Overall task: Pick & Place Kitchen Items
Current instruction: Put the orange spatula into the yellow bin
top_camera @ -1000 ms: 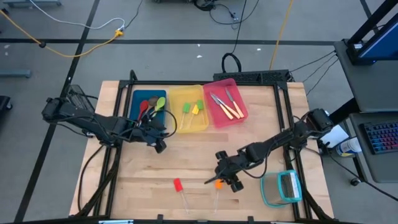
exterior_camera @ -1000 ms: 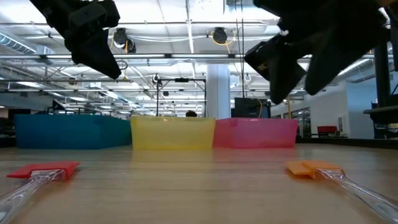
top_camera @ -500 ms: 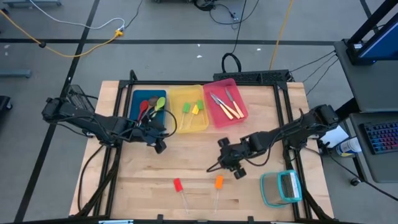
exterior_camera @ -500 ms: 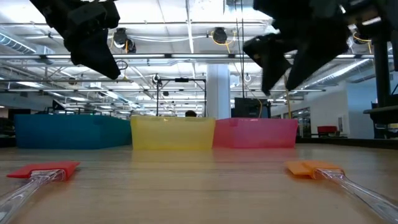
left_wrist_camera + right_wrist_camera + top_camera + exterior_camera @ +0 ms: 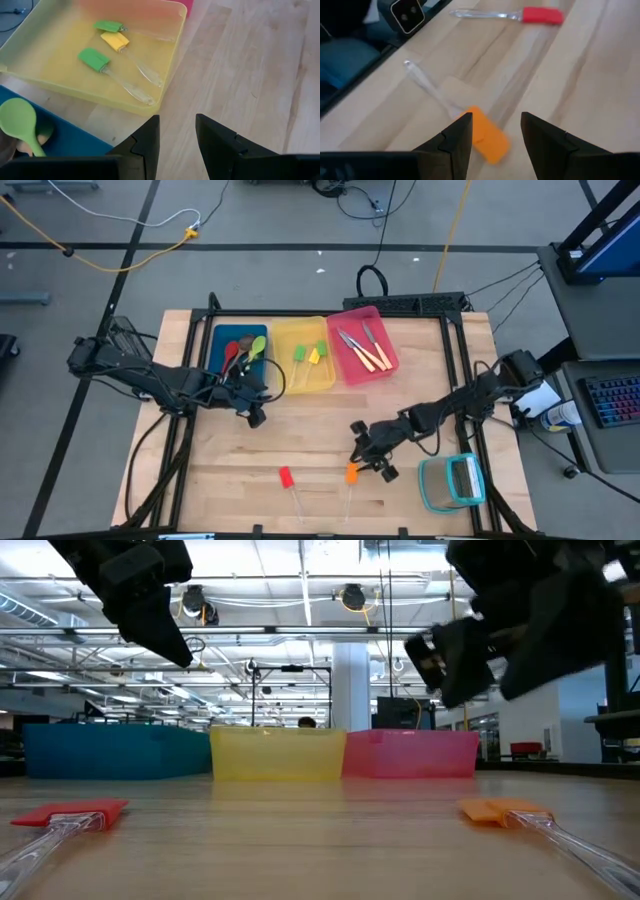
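Observation:
An orange-headed stick [image 5: 351, 472] and a red-headed stick [image 5: 285, 477], both with clear handles, lie flat on the wood near the table's front edge. My right gripper [image 5: 365, 463] hovers open just above the orange head [image 5: 487, 134], which shows between its fingers; the low view shows the gripper [image 5: 455, 670] clear of the stick [image 5: 500, 810]. My left gripper [image 5: 255, 415] hangs open and empty over the table by the yellow bin's near edge [image 5: 125, 102].
Blue bin [image 5: 240, 352] with spoons, yellow bin [image 5: 303, 355] with green- and yellow-headed sticks, and pink bin [image 5: 362, 345] with knives stand in a row at the back. A teal-framed square object [image 5: 452, 482] sits at the front right. Bare wood lies between the bins and the sticks.
My right gripper drew back toward the far edge and up, then came back toward the near edge and down over the orange-headed stick, tipping as it went. Both sticks lie where they were.

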